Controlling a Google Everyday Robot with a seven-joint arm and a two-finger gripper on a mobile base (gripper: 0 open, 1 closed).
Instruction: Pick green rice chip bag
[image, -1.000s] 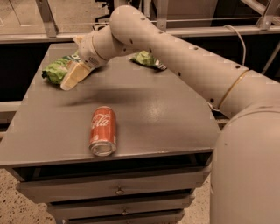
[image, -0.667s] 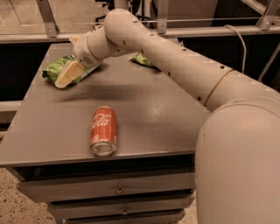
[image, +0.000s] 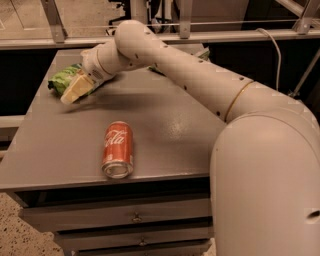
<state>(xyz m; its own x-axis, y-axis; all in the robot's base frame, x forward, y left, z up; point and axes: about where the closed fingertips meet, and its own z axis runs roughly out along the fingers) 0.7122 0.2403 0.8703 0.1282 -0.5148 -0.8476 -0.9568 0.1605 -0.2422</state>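
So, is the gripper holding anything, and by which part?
Cannot be told: the gripper lies over the near side of the green rice chip bag.

Lab-like workspace: grey drawer cabinet (image: 165, 125), metal railings (image: 55, 25), speckled floor (image: 20, 235); tool (image: 75, 90) over cabinet's far-left corner

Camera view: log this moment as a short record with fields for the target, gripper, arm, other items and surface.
target: green rice chip bag, lying at the far left corner of the table
gripper: gripper, down at the bag's near side and overlapping it in this view; contact unclear
arm: reaches in from the right across the far half of the table
other item: red Coca-Cola can, on its side near the front edge, apart from the bag
below: drawers in the table front
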